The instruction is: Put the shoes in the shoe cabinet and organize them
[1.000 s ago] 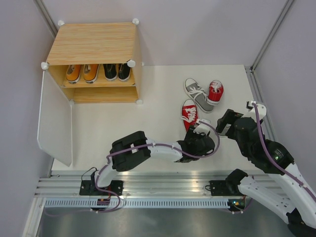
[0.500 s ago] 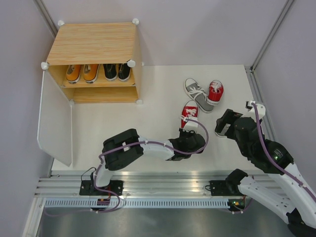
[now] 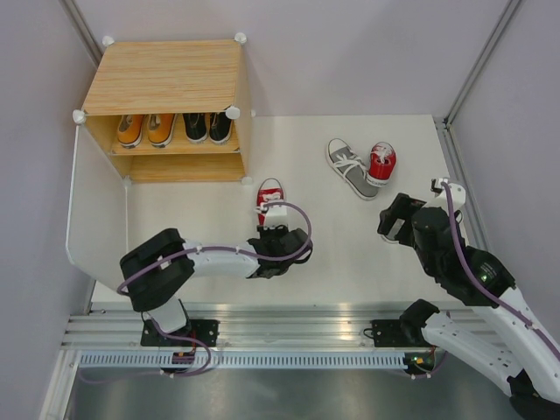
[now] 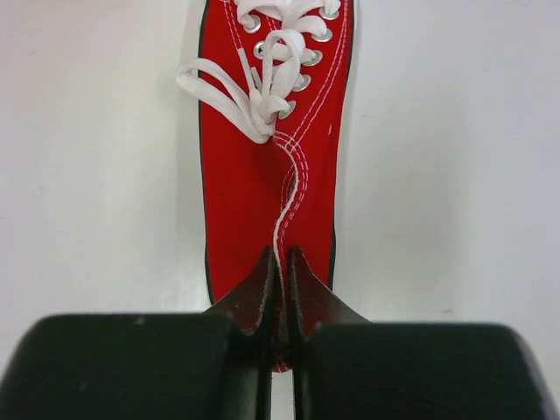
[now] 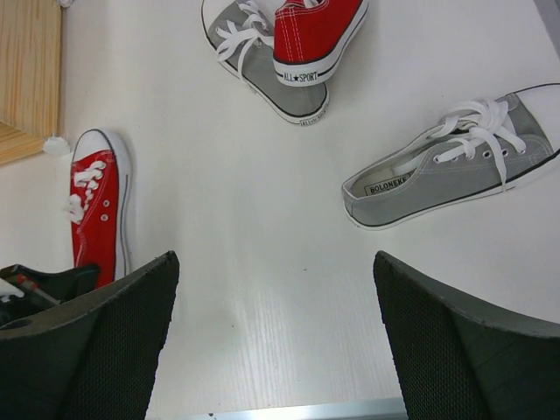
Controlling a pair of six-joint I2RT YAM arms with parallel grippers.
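Observation:
My left gripper (image 3: 274,220) (image 4: 282,265) is shut on the heel of a red shoe (image 3: 269,194) (image 4: 262,175), whose toe points toward the shoe cabinet (image 3: 166,77). The cabinet's white door (image 3: 96,219) stands open. An orange pair (image 3: 144,129) and a black pair (image 3: 207,127) stand on its inner shelf. A grey shoe (image 3: 348,166) and a second red shoe (image 3: 381,162) lie together at the right. Another grey shoe (image 5: 451,166) shows clearly only in the right wrist view. My right gripper (image 3: 394,219) (image 5: 274,262) hangs open over bare table.
The cabinet's lower compartment (image 3: 184,166) sits under the shelf. Grey walls close in the table on the left, back and right. A metal rail (image 3: 262,332) runs along the near edge.
My left gripper closed on the red shoe's heel and swung left with it, from the table's middle right to in front of the cabinet. The right arm barely moved.

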